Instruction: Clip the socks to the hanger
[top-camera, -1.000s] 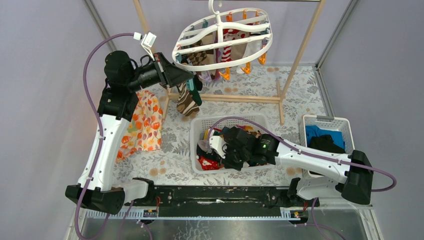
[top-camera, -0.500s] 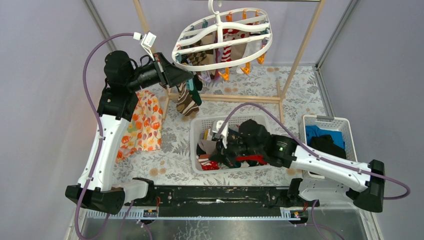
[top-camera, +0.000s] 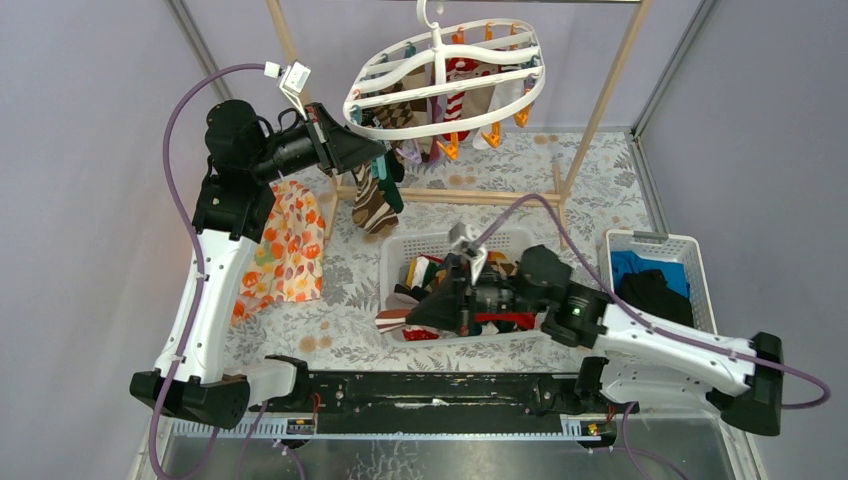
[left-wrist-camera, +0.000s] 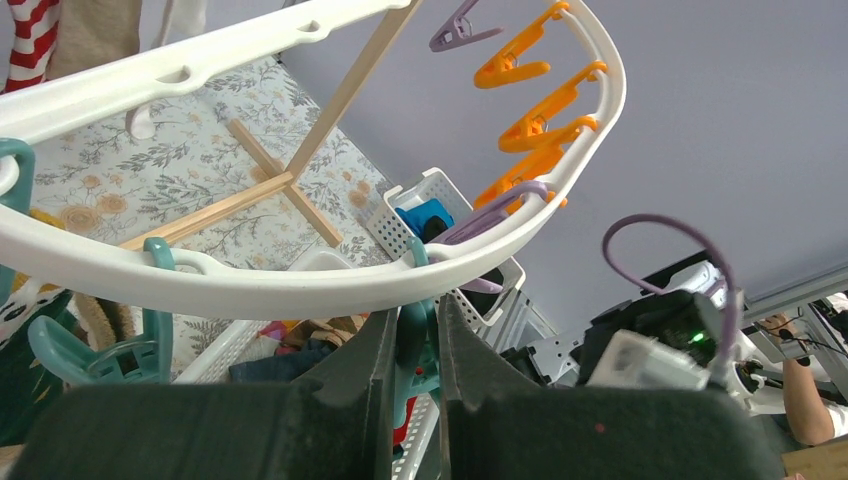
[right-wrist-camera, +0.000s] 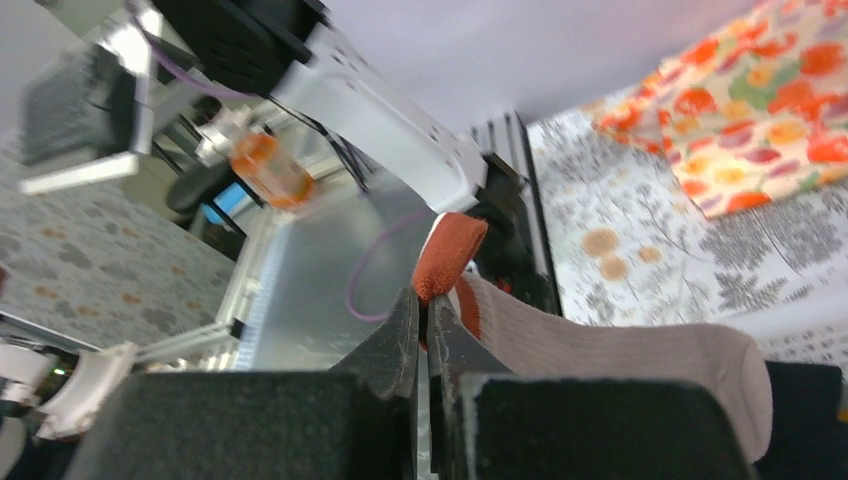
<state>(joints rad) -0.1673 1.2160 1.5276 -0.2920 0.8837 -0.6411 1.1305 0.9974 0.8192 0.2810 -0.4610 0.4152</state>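
Beige sock (right-wrist-camera: 620, 350) pinched in the right gripper (right-wrist-camera: 424, 310) at the white basket's (top-camera: 400, 240) near-left corner.
Left gripper (left-wrist-camera: 415, 315) clamps a teal clip (left-wrist-camera: 414, 348); the thin pinch might slip in transit.

Smooth glossy white plastic on hanger (left-wrist-camera: 300, 290). Shiny plastic too for orange clips (left-wrist-camera: 520, 60) and teal clip (left-wrist-camera: 415, 365). Matt black plastic on left claw (left-wrist-camera: 413, 318) and right claw (right-wrist-camera: 420, 325). Soft ribbed knit on beige sock (right-wrist-camera: 600, 350), rust-and-white cuff fuzzier. Slotted white plastic basket (top-camera: 390, 270). Pale smooth wooden rack (top-camera: 604, 100). Matt floral-print cloth over desk (top-camera: 480, 175).
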